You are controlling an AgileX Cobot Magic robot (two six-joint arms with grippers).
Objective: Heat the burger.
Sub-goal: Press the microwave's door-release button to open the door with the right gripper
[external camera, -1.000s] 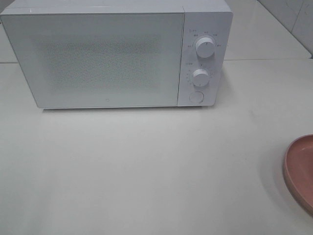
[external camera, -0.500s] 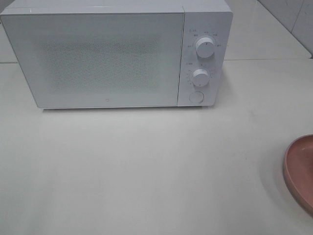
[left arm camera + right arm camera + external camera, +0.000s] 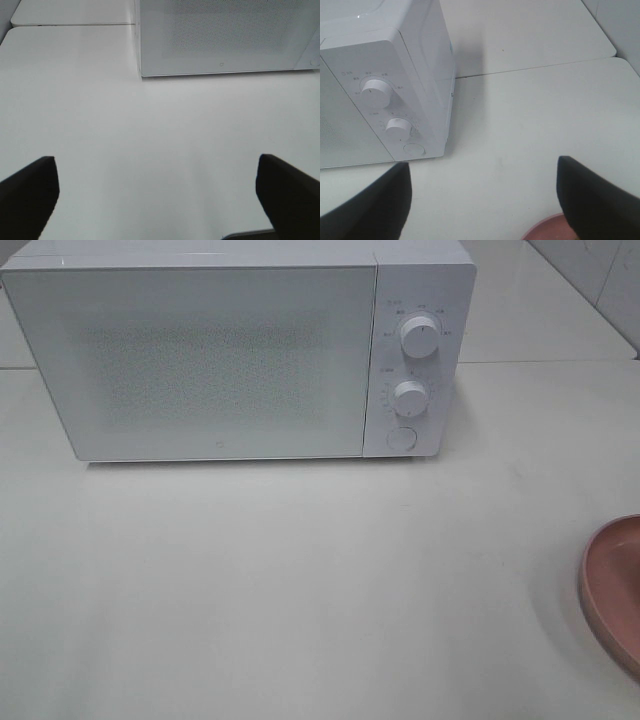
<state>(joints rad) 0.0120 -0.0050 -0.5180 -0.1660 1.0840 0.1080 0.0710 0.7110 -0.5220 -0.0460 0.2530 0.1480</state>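
Observation:
The burger is out of view in every frame. A white microwave [image 3: 220,360] stands at the back of the table with its door shut; it also shows in the left wrist view as the microwave [image 3: 225,35] and in the right wrist view as the microwave [image 3: 375,100]. My left gripper [image 3: 156,170] hangs open over bare table in front of the door, nothing between its dark fingers [image 3: 30,195]. My right gripper [image 3: 484,172] is open too, empty, near the control panel side. Neither gripper appears in the exterior high view.
A pink round plate [image 3: 612,590] lies at the table's right edge, partly cut off; its rim [image 3: 547,227] shows below the right gripper. Two knobs [image 3: 418,336] and a round button [image 3: 401,438] sit on the microwave's right panel. A table seam [image 3: 535,67] runs behind.

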